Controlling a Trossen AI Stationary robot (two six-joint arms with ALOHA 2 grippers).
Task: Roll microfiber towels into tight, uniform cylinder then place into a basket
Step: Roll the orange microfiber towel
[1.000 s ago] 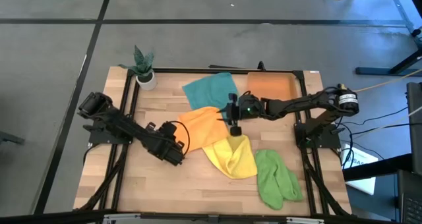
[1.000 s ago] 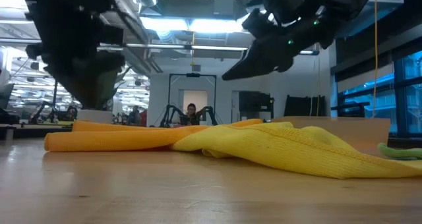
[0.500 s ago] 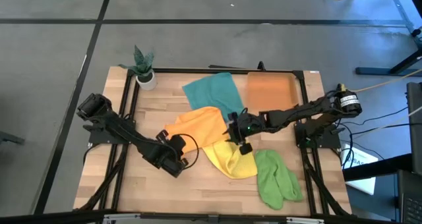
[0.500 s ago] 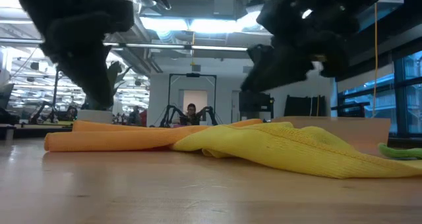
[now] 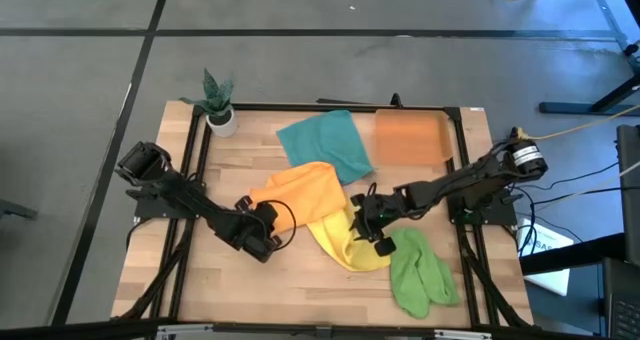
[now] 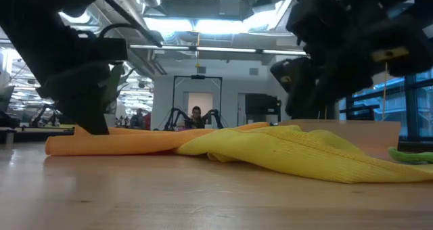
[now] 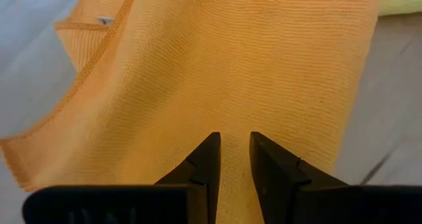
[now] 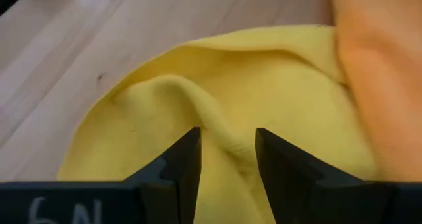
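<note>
4 loose square microfiber towels on wooden worktop (image 5: 200, 270): teal towel (image 5: 325, 140) near far edge beside translucent orange plastic basket (image 5: 410, 137), orange towel (image 5: 305, 192) mid-worktop overlapping yellow towel (image 5: 355, 238), light green towel (image 5: 420, 270) toward near right corner. Left hand (image 7: 232, 159) narrowly parted over orange cloth, holding nothing. Right hand (image 8: 227, 155) slightly wider astride a yellow fold, empty. Risk: pinching the overlap, dragging 2 towels together, loosening any roll.
</note>
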